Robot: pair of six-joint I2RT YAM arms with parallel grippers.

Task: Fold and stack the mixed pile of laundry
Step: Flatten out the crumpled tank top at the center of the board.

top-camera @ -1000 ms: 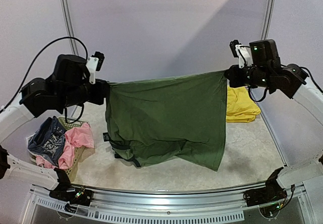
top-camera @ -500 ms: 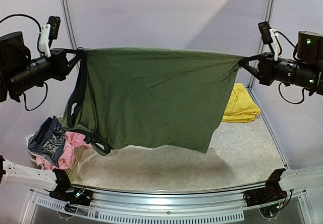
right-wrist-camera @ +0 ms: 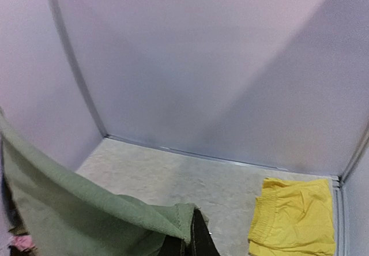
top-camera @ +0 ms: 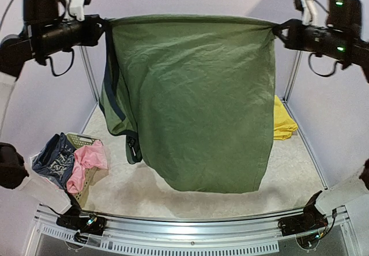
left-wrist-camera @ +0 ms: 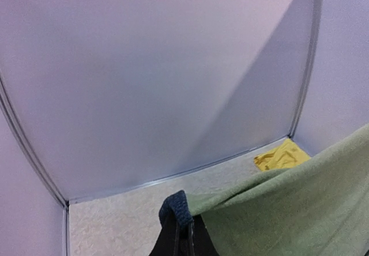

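Note:
An olive-green top [top-camera: 196, 100] hangs stretched high above the table between my two grippers. Its dark blue trim runs down the left side. My left gripper [top-camera: 102, 24] is shut on the top's left corner, where the blue edging [left-wrist-camera: 176, 205] wraps over the fingers. The right gripper [top-camera: 279, 27] is shut on the other corner [right-wrist-camera: 184, 218]. The lower hem hangs free a little above the table. Yellow shorts [top-camera: 283, 123] lie flat at the back right, also visible in the right wrist view [right-wrist-camera: 297, 215]. A pink piece [top-camera: 83, 165] and a blue-grey patterned piece [top-camera: 55, 159] sit in the basket at the left.
A pale mesh basket [top-camera: 85, 178] stands at the front left of the speckled table [top-camera: 144, 192]. Booth walls close in the back and both sides, with metal uprights at the corners [top-camera: 295, 77]. The arm bases sit at the near rail.
Both arms have lifted the green top from low over the table to high up. The garment now hangs full length and closer to the camera.

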